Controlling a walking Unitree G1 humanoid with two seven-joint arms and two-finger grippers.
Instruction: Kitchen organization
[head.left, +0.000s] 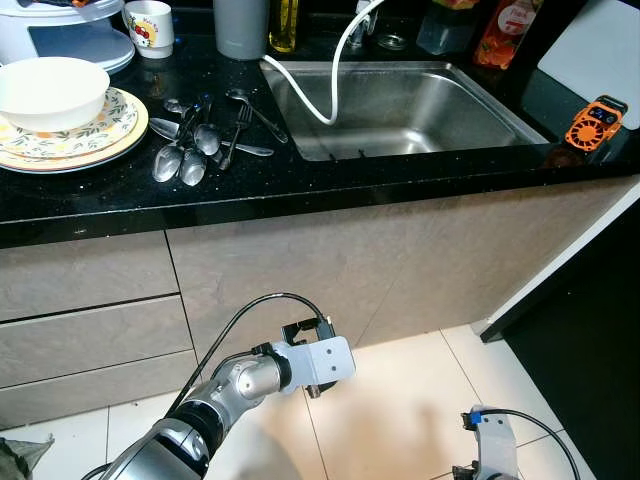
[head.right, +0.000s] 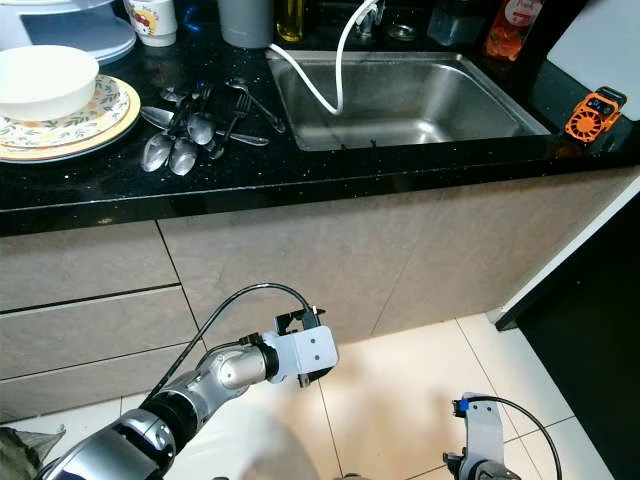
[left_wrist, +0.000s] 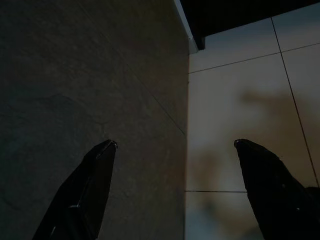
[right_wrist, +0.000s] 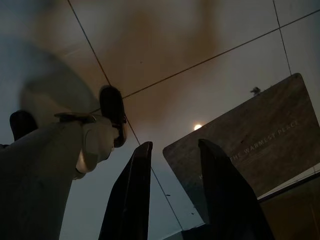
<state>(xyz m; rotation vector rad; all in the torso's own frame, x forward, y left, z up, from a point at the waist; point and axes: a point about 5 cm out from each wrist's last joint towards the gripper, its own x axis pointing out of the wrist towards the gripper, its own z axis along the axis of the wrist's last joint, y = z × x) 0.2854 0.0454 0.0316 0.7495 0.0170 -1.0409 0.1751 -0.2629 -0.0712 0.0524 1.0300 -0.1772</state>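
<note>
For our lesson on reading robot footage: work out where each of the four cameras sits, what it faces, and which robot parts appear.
Left eye, right eye: on the head, looking down at the black stone counter, steel sink and silver left arm.
Left wrist: along the open left gripper toward the beige cabinet front and tiled floor.
Right wrist: along the right gripper at floor and a brown mat.
Both wrist views share the floor.
</note>
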